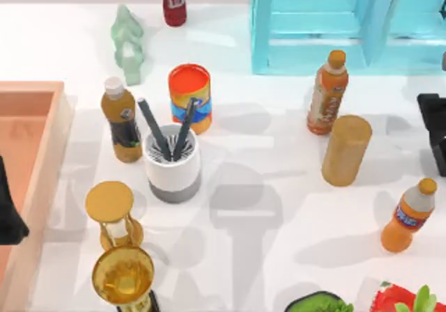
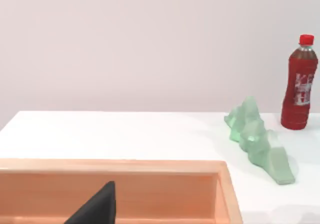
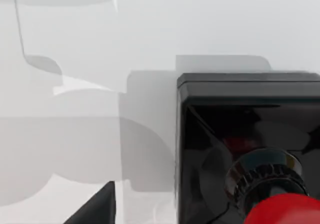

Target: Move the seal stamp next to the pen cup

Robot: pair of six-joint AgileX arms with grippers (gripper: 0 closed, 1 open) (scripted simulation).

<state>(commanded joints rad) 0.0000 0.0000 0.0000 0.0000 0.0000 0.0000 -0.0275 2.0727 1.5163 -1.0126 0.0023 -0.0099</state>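
Two upright things, the tan cylinder (image 1: 345,150) and orange bottle (image 1: 327,92), stand between the seal stamp (image 3: 240,114), close under my right gripper (image 3: 100,209) (apart or clamped, I cannot tell), and the pen cup (image 1: 172,162); a low carry across the surface (image 1: 279,256) could topple them.

Seal stamp (image 3: 247,144): glossy black square base with a red round knob on a dark ribbed collar, standing upright on the white tabletop. Pen cup (image 1: 172,164): white cylinder, grey bottom band, slotted insert, two dark grey pens leaning out; upright, left of tabletop centre.
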